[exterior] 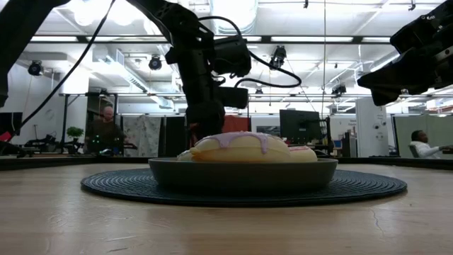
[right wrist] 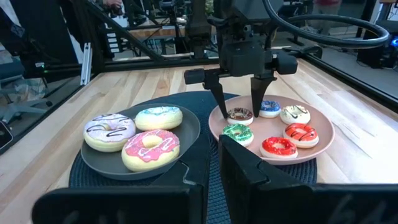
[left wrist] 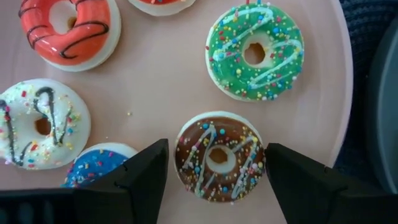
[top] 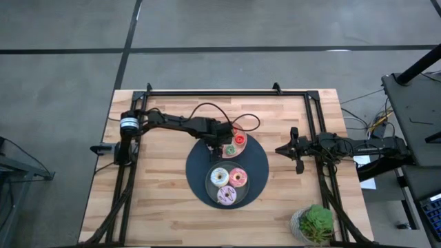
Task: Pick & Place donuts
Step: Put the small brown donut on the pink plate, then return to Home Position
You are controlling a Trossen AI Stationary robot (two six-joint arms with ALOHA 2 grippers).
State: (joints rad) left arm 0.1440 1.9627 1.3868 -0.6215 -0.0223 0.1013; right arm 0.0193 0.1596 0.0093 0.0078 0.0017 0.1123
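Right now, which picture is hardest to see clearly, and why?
Low view: ceiling lights glare behind, so the left gripper is a dark silhouette. Left wrist view: even light, brown donut crisp. High view: donuts tiny on the dark grey plate.

Two plates share a round mat at the desk's centre; a potted plant sits at lower right.

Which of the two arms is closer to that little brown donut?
Left. The left gripper straddles the brown donut on the pink plate, jaws open; the right gripper waits beyond the mat.
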